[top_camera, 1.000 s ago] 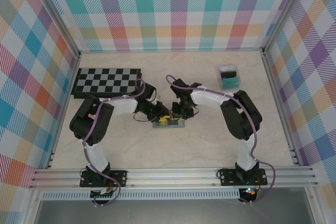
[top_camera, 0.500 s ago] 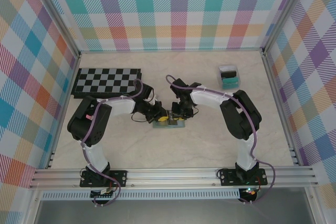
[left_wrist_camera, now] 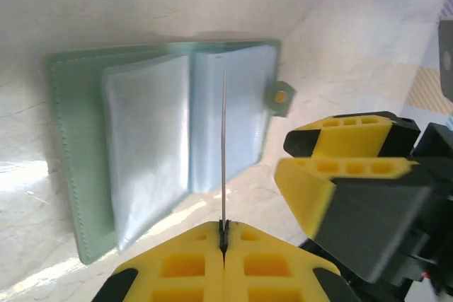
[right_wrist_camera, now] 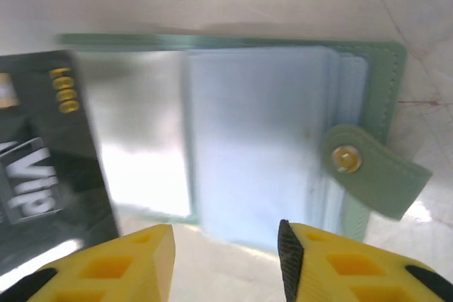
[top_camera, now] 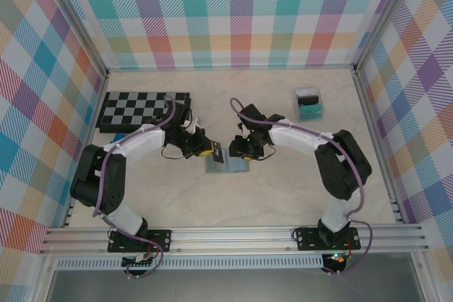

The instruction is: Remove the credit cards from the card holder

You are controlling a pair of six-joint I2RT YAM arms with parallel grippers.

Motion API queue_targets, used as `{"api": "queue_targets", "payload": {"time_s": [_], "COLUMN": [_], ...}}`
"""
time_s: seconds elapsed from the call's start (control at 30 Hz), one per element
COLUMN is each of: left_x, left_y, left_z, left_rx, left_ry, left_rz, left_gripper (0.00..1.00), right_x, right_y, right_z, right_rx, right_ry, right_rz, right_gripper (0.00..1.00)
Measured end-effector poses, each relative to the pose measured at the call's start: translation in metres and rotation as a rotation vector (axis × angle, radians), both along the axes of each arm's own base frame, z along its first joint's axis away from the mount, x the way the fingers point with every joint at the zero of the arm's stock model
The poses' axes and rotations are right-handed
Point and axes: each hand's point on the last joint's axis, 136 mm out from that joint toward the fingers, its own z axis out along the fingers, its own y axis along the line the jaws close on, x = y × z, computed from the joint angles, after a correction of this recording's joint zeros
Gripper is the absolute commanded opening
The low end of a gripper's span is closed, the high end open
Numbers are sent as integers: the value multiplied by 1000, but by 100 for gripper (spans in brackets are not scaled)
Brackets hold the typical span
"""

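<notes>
Pinching thin dark plastic credit card [left_wrist_camera: 224, 139], my left gripper [left_wrist_camera: 224, 235] clamped on it; I judge it light, stiff, slick. My right gripper [right_wrist_camera: 226, 245] parted, empty, above right half of open sage-green bifold card holder [right_wrist_camera: 386, 68].

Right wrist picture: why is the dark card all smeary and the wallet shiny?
Right wrist view: the dark rectangular card with gold digits is smeared with blur; white glare covers a clear pocket of the sage-green bifold wallet. Left wrist view: glare whitens the marble table.
</notes>
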Motion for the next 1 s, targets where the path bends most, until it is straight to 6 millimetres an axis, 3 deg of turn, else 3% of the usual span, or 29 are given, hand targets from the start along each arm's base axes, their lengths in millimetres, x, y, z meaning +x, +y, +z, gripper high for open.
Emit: {"api": "queue_targets", "payload": {"time_s": [0.13, 0.23, 0.47, 0.6, 1.0], "left_x": [-2, -3, 6, 11, 16], "left_y": [-4, -9, -21, -25, -21], "left_z": [27, 44, 71, 85, 85], "left_rx": [-54, -107, -224, -274, -287], "left_ry": [-66, -100, -146, -181, -178], "left_rz": [-26, -43, -43, -39, -13], "left_gripper": [0, 0, 0, 0, 0], "right_x": [9, 13, 15, 13, 0], "right_y": [8, 11, 16, 25, 24], "right_z": [46, 66, 80, 95, 106], "right_rx": [186, 313, 487, 569, 691], "right_ry": [-93, -116, -64, -61, -39], "right_rz": [16, 20, 22, 56, 68], "right_gripper": [59, 59, 54, 44, 27]}}
